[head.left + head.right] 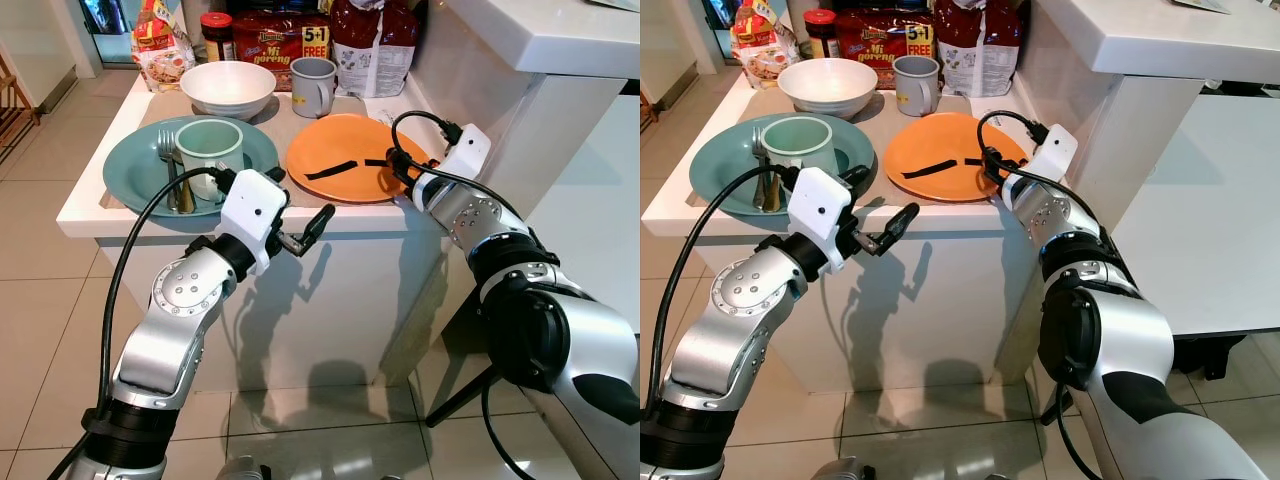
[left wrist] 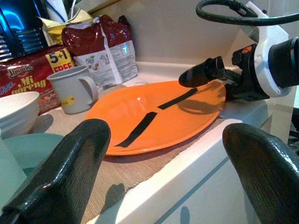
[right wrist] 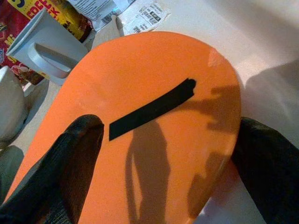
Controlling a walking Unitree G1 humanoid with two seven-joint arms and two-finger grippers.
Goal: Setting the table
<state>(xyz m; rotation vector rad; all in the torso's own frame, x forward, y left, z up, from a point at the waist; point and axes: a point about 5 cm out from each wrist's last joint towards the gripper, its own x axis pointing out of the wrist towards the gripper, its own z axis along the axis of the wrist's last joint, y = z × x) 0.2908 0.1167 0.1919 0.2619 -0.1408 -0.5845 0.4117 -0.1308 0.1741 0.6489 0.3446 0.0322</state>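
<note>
1. The white counter (image 1: 90,205) carries a round orange plate with black tape strips (image 1: 345,155), beside a teal plate (image 1: 130,165); lift it level.
2. Right gripper (image 1: 398,170), fingers spread, empty, hovers at the orange plate's right edge; straddle that rim before closing.
3. Left gripper (image 1: 305,232) hangs released before the counter's front.

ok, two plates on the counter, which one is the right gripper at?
The orange plate, bare except for black tape strips. The right gripper is open at its rim. The teal plate on the robot's left carries a green cup and a fork.
</note>
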